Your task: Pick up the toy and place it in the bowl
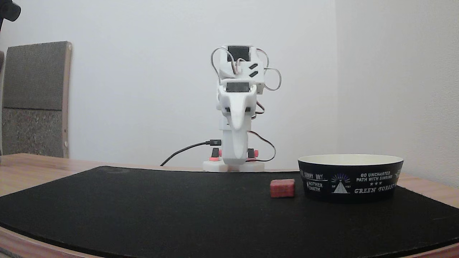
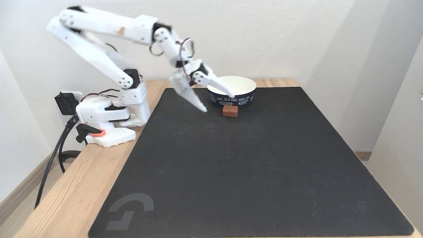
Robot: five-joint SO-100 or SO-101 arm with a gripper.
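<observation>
The approach step is judged to be in hand: the toy [image 2: 230, 111] is seen lying on the black mat [image 2: 251, 172], untouched, just beside the bowl [image 2: 232, 91] on its near side in a fixed view, and to the left of the bowl [image 1: 350, 177] in a fixed view taken low from the front, where the toy [image 1: 282, 188] rests flat on the mat [image 1: 143, 208]. The gripper [image 2: 219, 103] is held above the mat, to the left of the toy and apart from it, with its 2 fingers spread wide and nothing between them; 1 fingertip is seen against the bowl's wall, though contact cannot be told. The next move is judged to call for a shift toward the toy and a lowering until the spread fingers straddle it, with care taken that the bowl close behind is not struck. The toy is shown as a small red-pink block, roughly cube-like, with a faint grid on its faces, far smaller than the bowl. The bowl is seen as black outside with white lettering and cream inside, with nothing seen in it.
</observation>
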